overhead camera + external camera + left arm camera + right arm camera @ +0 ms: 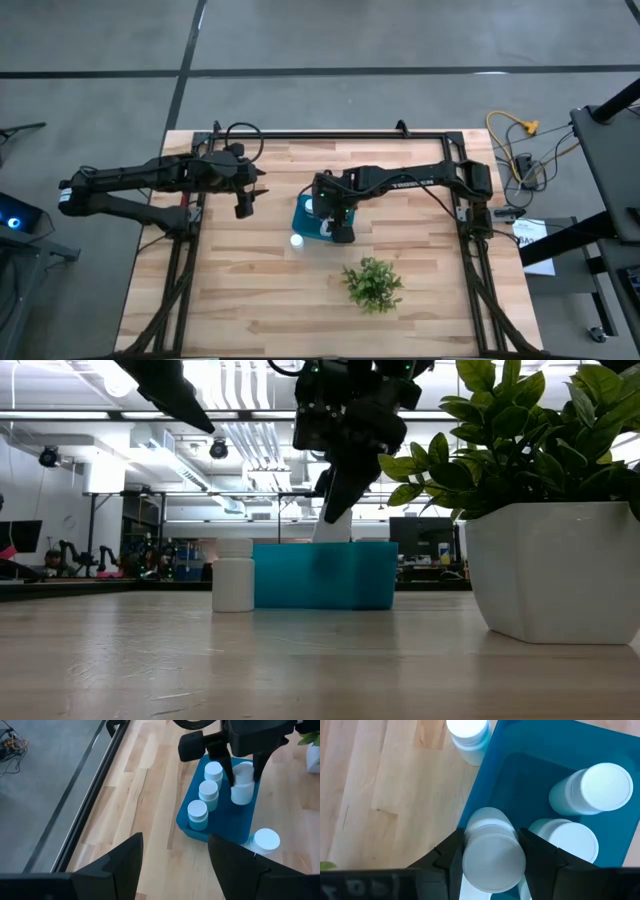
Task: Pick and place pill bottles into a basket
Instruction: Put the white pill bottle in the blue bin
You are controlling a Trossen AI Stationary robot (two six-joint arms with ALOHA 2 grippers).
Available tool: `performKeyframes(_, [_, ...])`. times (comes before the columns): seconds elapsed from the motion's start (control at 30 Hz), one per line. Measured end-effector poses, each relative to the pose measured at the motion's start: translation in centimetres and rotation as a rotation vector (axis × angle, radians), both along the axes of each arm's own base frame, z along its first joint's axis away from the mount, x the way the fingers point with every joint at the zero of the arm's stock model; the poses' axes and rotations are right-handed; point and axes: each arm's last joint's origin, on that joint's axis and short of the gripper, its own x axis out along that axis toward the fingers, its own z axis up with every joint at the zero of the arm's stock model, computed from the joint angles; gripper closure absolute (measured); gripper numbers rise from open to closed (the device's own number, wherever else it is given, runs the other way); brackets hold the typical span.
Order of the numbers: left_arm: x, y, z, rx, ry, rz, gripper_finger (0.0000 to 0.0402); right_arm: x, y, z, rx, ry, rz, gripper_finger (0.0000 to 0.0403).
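The teal basket (306, 212) stands mid-table, and three white pill bottles (208, 791) stand upright in a row inside it. My right gripper (340, 232) is over the basket, shut on another white pill bottle (492, 852). One more bottle (233, 575) stands on its base on the table just outside the basket. My left gripper (175, 865) hangs open above the table to the basket's left, with nothing between its fingers. My right gripper pinches the bottle by its upper part, just under the cap (243, 770), one finger (451, 857) on each side. The fingers slant down from above. The bottle is upright, its lower end (333, 530) below the basket's rim; whether it rests on the floor is hidden.
A green plant in a white pot (560, 565) stands on the near right of the wooden table (250, 300). Black frame rails (330, 135) run along the table's far edge and sides. Bare wood lies near and to the left of the basket.
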Motion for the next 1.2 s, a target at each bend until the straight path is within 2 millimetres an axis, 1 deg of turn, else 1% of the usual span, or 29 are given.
performKeyframes(0.2, [0.0,0.0,0.0,-0.001,0.0,0.0,0.0195,0.3,0.0,0.0,-0.002,-0.014,-0.001,0.0259])
performKeyframes(0.33, [0.0,0.0,0.0,-0.001,-0.001,0.001,0.0195,1.1,-0.2,0.1,-0.014,-0.017,-0.003,0.0259])
performKeyframes(0.6, [0.0,0.0,0.0,-0.001,-0.001,0.001,0.0195,2.2,-0.3,0.3,-0.021,0.045,0.007,0.0259])
performKeyframes(0.87, [0.0,0.0,0.0,-0.001,0.0,0.001,0.0195,2.7,-0.4,-1.4,-0.044,0.121,-0.001,0.0259])
performKeyframes(1.2, [0.0,0.0,0.0,-0.001,0.0,0.0,0.0195,2.6,-0.5,-1.6,-0.066,0.147,-0.02,0.0259])
